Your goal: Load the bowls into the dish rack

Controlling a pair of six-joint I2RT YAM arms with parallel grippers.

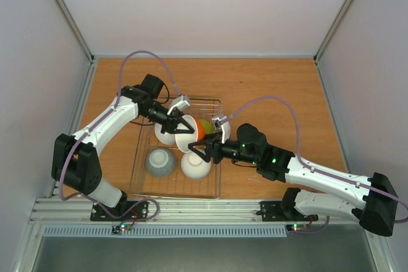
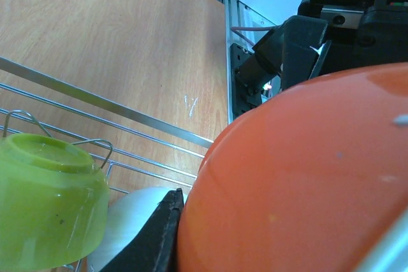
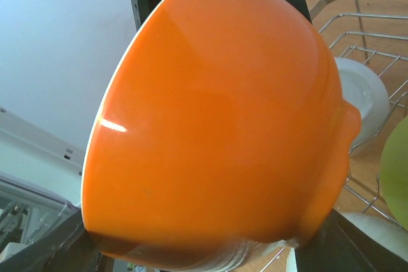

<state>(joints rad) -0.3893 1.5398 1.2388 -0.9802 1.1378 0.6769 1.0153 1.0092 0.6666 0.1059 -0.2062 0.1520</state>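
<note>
The dish rack (image 1: 143, 157) holds a grey bowl (image 1: 160, 162), a white bowl (image 1: 196, 164), a second white bowl (image 1: 164, 134) and a yellow-green bowl (image 1: 206, 125). The orange bowl (image 1: 196, 133) stands on edge above the rack's middle. My left gripper (image 1: 181, 124) is shut on its wall. One finger (image 2: 153, 237) presses the orange outside (image 2: 299, 183); the other finger is hidden. My right gripper (image 1: 199, 147) has just closed on the orange bowl (image 3: 217, 113).
The rack's wire rim (image 2: 95, 100) and the yellow-green bowl (image 2: 44, 202) lie close to my left fingers. A white bowl (image 3: 363, 97) and the rack wires (image 3: 376, 23) show past the orange bowl. Bare wooden table (image 1: 274, 87) surrounds the rack.
</note>
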